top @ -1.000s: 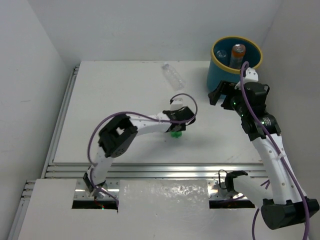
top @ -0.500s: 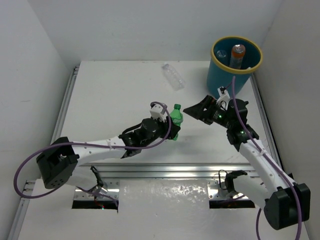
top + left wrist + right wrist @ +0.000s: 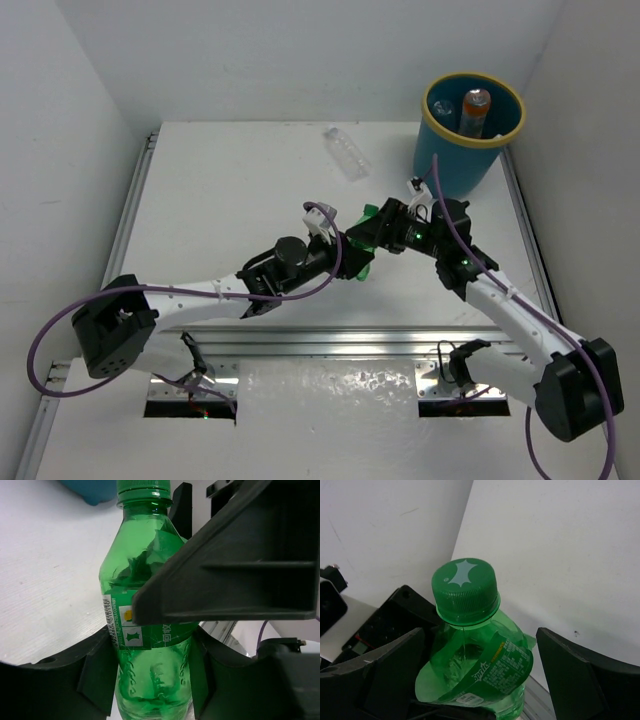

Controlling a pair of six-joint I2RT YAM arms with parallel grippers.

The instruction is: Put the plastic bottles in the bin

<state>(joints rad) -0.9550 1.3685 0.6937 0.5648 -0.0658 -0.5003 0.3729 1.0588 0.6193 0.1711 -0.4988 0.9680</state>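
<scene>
White table [image 3: 220,200], green bottle [image 3: 135,565] — ribbed, translucent

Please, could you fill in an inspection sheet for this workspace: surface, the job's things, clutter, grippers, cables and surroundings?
Surface: white table, no spills seen.
Job's things: green bottle between both arms at mid-table; clear bottle lying on its side toward the far edge; orange bottle standing inside the bin at the far right.
Clutter: nothing seen.
Grippers: left gripper shut on the green bottle's body; right gripper open, fingers either side of its upper body, not touching.
Cables: purple cables loop along both arms.
Surroundings: white walls; metal rails at the near and left edges.
</scene>
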